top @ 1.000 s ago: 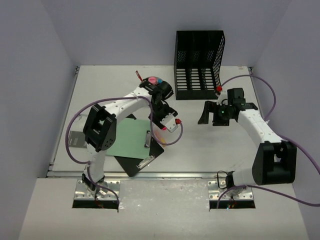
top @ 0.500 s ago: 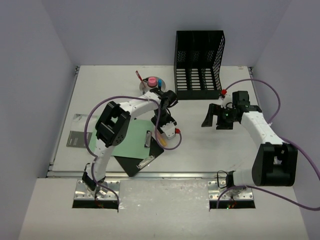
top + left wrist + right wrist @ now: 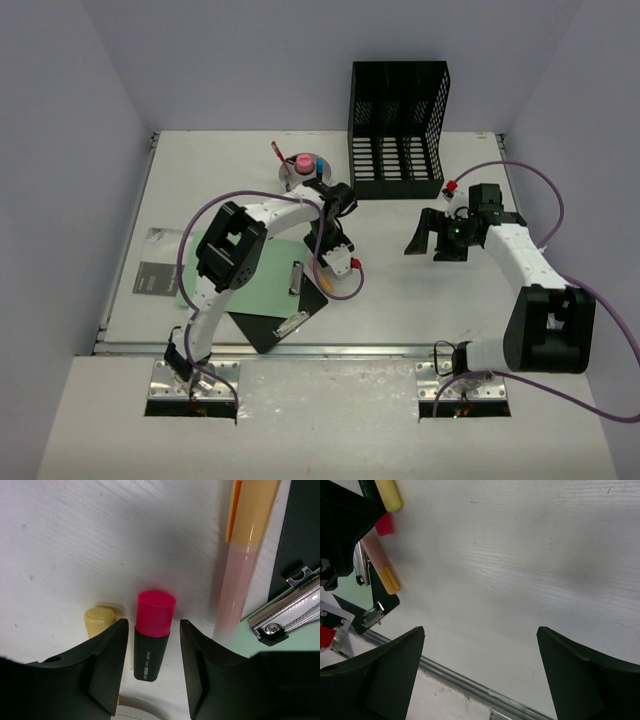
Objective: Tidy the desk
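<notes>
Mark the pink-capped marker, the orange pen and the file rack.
pink-capped marker (image 3: pixel 155 611), left wrist view, its pink cap.
orange pen (image 3: pixel 255 515), left wrist view, its orange barrel.
file rack (image 3: pixel 395 165), top view, its slotted front wall.

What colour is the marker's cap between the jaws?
The cap is pinkish red, clearest in the left wrist view.

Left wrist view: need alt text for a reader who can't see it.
The left gripper straddles a pink-capped black marker lying on the white desk; contact is unclear. Image-left of it a rounded yellow tip shows; image-right, an orange-and-pink pen and a clipboard's metal clip.
</notes>
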Robot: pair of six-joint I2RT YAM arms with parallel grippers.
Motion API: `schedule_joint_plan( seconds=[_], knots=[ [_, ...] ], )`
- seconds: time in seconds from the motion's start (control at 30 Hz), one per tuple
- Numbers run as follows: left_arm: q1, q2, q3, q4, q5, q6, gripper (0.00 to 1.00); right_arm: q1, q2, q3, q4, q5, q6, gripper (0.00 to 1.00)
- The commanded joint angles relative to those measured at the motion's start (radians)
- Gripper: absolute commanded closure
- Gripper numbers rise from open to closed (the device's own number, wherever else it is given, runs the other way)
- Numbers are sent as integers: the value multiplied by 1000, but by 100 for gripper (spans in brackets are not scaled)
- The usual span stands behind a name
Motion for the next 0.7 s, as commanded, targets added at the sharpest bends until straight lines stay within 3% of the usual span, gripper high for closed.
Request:
schedule_joint_plan(
  seconds=[0.0,0.33,0.43,0.63,0.67],
  knots=[
    [-11,-16,-24,7,8,36,56,-10,-15,1,13,-13,-16,6],
    [-44,-21,-85,12,-35,45,67,-18,-4,5,10,-15,-9,6],
    [-45,-30,-76,29,-40,27,83,-19,-6,8,7,-18,-5,6],
    [-44,-117,8,30,-15,-33,98,-21,-17,13,-4,-32,8,6],
    [-44,-135,54,27,39,-79,100,-19,-18,13,-4,-36,8,6]
  ],
)
